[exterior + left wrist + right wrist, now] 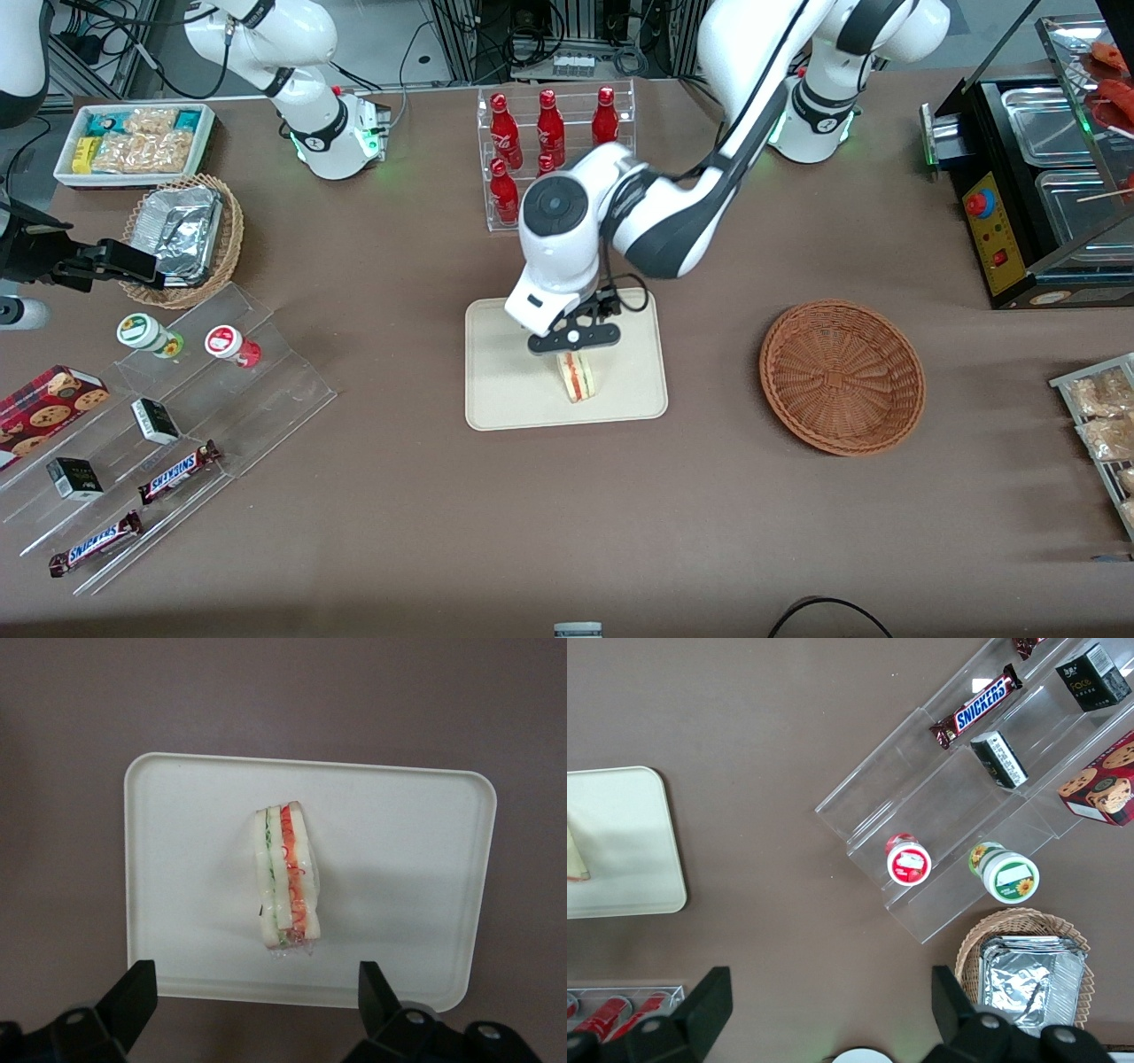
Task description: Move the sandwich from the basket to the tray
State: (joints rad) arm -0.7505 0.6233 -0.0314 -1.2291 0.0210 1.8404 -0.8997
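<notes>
From the front, my end effector hangs just above the sandwich, which lies on the tray; the basket sits on the surface toward my working arm's end, well apart from the tray; from my wrist, my fingers stand wide apart, gripping nothing, clear of the sandwich resting near the middle of the tray; from the parked wrist, a corner of the tray shows
</notes>
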